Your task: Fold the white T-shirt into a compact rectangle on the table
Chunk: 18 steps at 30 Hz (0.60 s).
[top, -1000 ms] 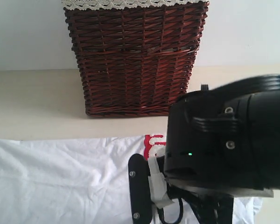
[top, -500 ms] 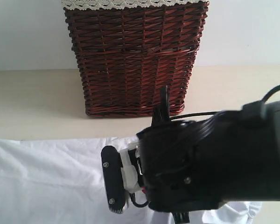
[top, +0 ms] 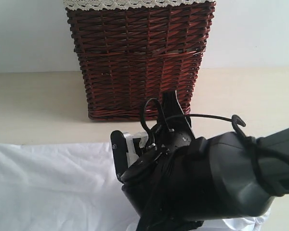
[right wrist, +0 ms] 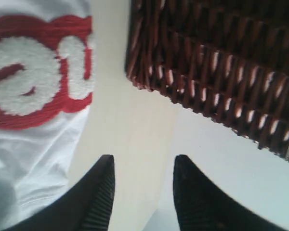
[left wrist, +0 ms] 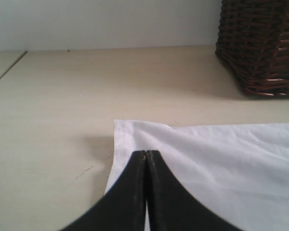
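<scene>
White T-shirt (top: 48,183) lies spread on the table (top: 33,101) in front of a wicker basket (top: 139,57), whose contents are hidden. Left gripper (left wrist: 146,154) closed on nothing above the shirt's corner; right gripper (right wrist: 144,161) released, empty.

Dark reddish-brown wicker basket (top: 137,57), white lace trim (top: 135,4) along its rim, plain white wall (top: 29,33) behind

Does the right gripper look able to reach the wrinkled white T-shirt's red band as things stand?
Probably yes: the open, empty right gripper hangs beside the wrinkled white T-shirt, its red band close, nothing between.
</scene>
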Available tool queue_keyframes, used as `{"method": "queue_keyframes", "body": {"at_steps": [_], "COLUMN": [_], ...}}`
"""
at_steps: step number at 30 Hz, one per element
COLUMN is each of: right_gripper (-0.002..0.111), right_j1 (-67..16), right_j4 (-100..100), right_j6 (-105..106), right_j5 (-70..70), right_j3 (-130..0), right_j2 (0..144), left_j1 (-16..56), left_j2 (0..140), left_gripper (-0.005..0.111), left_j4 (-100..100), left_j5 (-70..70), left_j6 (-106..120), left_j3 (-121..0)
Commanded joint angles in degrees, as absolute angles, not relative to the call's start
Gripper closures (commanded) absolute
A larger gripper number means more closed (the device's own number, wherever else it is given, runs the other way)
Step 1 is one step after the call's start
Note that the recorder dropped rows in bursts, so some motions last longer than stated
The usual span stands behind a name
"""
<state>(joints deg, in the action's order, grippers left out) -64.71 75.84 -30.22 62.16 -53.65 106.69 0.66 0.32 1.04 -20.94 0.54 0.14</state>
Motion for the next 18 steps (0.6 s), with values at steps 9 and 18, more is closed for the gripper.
{"method": "queue_keyframes", "body": {"at_steps": [9,18], "right_gripper": [0.068,0.057], "right_j1": [-53.6,-31.3], "right_j4": [57.5,-1.5], "right_j6": [-37.6,1.1], "right_j5": [51.1,46.4], "right_j3": [-54.4,-48.0], "right_j2": [92.3,78.3], "left_j1": [0.4,0.4], "left_j2": [0.0,0.0], "left_gripper": [0.107,0.107], "left_j4": [1.3,1.3], "left_j5": [-20.5,-20.5], "left_j6": [0.6,0.6], "left_j3": [0.0,0.0]}}
